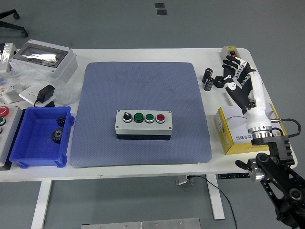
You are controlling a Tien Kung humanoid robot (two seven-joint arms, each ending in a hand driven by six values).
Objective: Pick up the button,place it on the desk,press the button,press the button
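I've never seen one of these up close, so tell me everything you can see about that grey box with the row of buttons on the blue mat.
The button box is a long light-grey case, plastic by its look, on a darker base. Its top carries four round controls in a row: a black knob with a white mark at the left, then two green buttons, then a red one at the right. It lies flat, near the middle of the blue-grey mat. Nothing touches it but the mat; the right hand is far off by the table's right edge.
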